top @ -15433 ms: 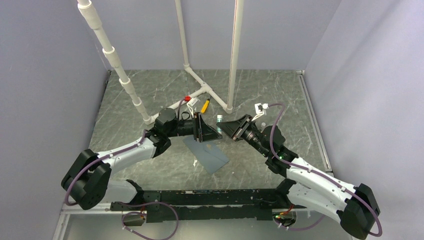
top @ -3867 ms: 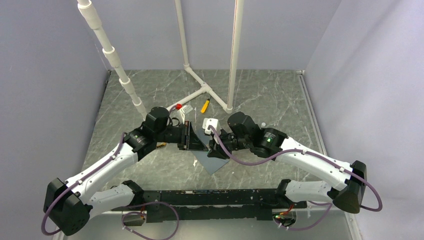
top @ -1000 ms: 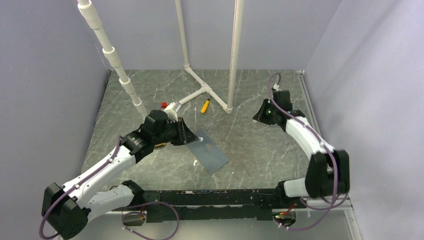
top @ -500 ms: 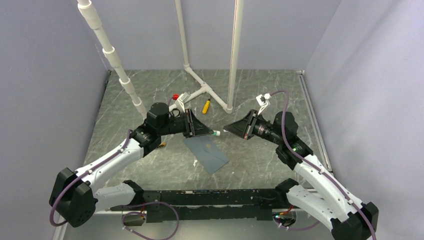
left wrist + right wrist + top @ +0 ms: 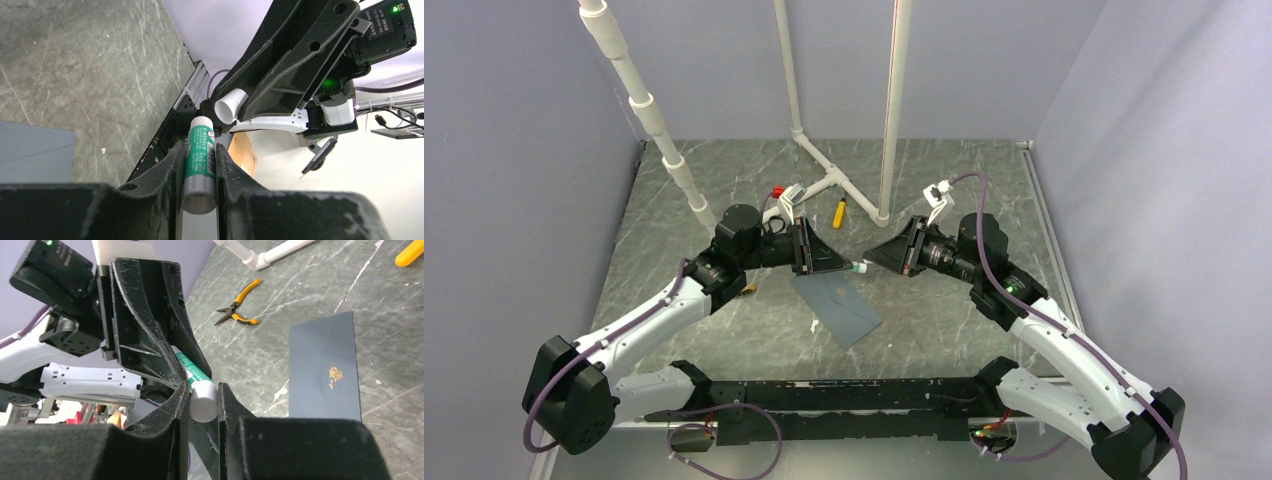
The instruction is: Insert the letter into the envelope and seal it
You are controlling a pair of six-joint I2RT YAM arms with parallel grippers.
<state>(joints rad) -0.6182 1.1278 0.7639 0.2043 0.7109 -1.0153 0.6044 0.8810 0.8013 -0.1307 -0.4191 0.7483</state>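
The slate-blue envelope point(image 5: 839, 308) lies flat and slightly askew on the grey marbled bench point(image 5: 944, 190), near its middle. The right wrist view shows a small gold mark on its upper face. No flap stands raised there, though whether it is stuck down cannot be told. The letter shows in no view and is judged to be tucked inside.

Just above the envelope's far corner, the two arms meet tip to tip in mid-air. The left hand point(image 5: 848, 266) is closed narrowly on the green-labelled body of a glue stick point(image 5: 199, 150), held level so that its white end points at its partner. The right hand point(image 5: 872, 262) pinches a white cap point(image 5: 230, 105) right at that end; whether the cap is seated or free cannot be told. The pairing looks arranged so that one hand steadies the tube while the other works the cap, a step toward sealing.

Orange-handled pliers point(image 5: 239, 307), a yellow tool point(image 5: 835, 212) and a white pipe frame point(image 5: 824, 185) sit elsewhere on the bench, apart from the work.
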